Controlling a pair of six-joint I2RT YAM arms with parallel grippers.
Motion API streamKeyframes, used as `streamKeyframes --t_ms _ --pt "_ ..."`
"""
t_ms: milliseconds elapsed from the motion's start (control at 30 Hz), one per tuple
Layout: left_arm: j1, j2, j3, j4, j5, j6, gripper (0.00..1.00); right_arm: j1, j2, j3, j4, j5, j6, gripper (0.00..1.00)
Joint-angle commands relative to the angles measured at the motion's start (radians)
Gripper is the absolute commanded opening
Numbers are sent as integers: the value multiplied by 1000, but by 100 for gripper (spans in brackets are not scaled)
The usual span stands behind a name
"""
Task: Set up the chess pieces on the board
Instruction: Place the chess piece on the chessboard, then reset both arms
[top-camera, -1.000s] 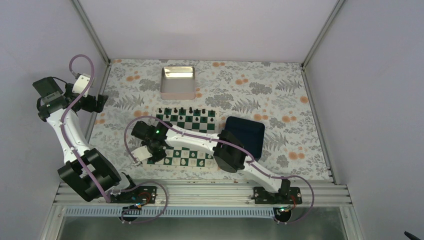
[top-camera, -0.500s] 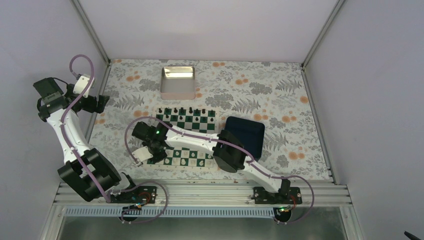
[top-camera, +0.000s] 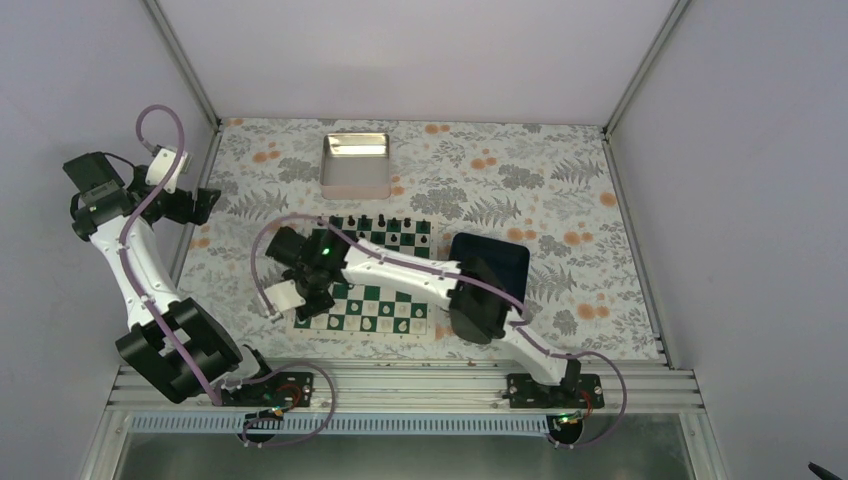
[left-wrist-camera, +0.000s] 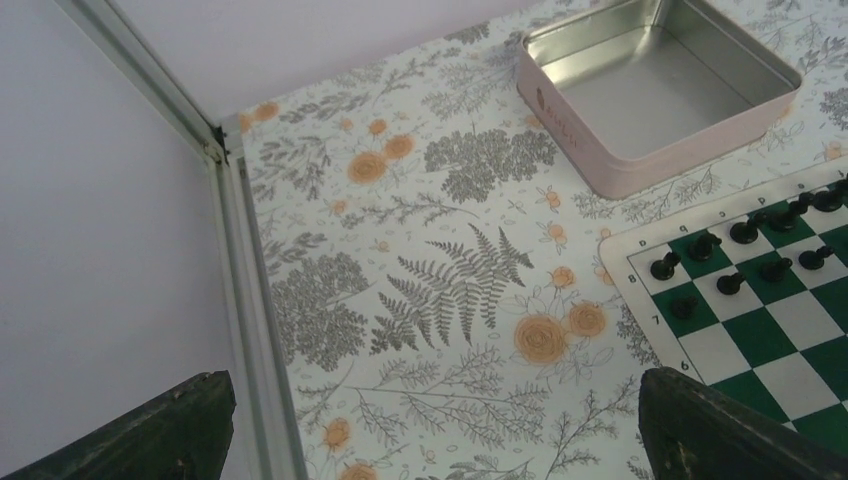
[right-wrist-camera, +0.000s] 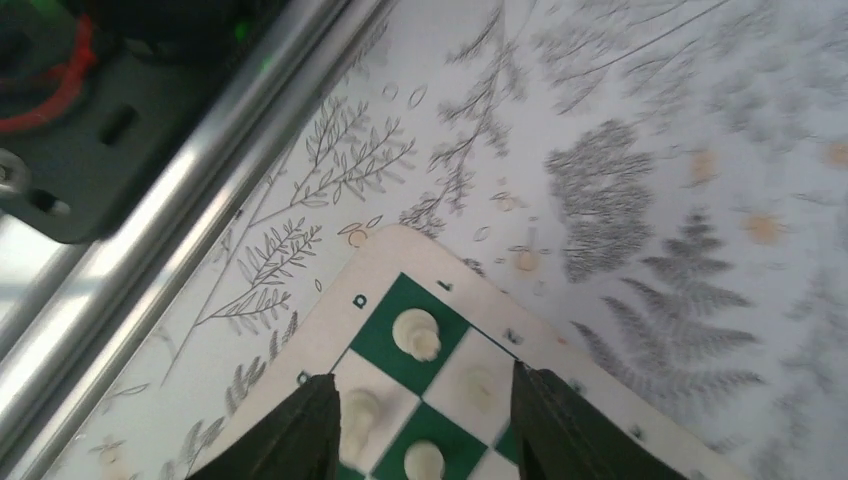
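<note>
The right gripper (right-wrist-camera: 422, 376) had just spread apart, leaving a white piece (right-wrist-camera: 417, 333) standing on a corner square of the board (right-wrist-camera: 395, 248), apparently placed; the left gripper (left-wrist-camera: 430, 385) waited wide apart.

Your table (top-camera: 570, 180) is covered edge to edge by a printed cloth (left-wrist-camera: 450, 300) with grey ferns and orange blooms. Three things lie flat on it.
- Far centre: a shiny metal tin (top-camera: 355, 165), open side up.
- Middle: the green-and-white board (top-camera: 385, 296), set square to the table. Its far edge is near the tin, and in the left wrist view you can see a strip of cloth between them.
- Right of the board: a dark blue tray (top-camera: 497, 255), just beside the board's right edge. You cannot tell whether they touch, because an arm covers part of that seam.

An aluminium rail (top-camera: 400, 385) runs along the near edge.
</note>
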Motion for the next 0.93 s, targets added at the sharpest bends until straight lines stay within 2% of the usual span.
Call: streamKeyframes --t_ms 0,33,67,100,233,367,467,600,767,900 --pt "9 -4 56 -24 57 9 100 -26 -203 -9 -35 -44 46 54" --pt "9 -3 62 -26 59 4 100 -38 -244 -27 -37 -39 62 63" --pt "9 -3 68 -28 63 -4 100 -54 -300 -58 -44 -37 75 88" --pt "9 -3 72 -29 65 -11 100 -75 -342 -83 -53 -25 90 99" --pt "9 1 94 -27 88 -44 100 -223 -557 -270 41 32 192 100" --pt "7 23 117 -13 129 -94 100 -402 -776 -511 262 140 296 100" --pt "8 24 98 50 144 -156 100 -534 -910 -695 450 231 310 100" --pt "8 2 52 129 150 -241 100 -704 -1018 -878 627 254 305 100" --pt "8 -17 38 154 148 -287 100 -821 -1077 -972 695 177 307 100" --pt "8 -47 15 154 116 -283 100 -889 -1083 -960 694 97 341 100"
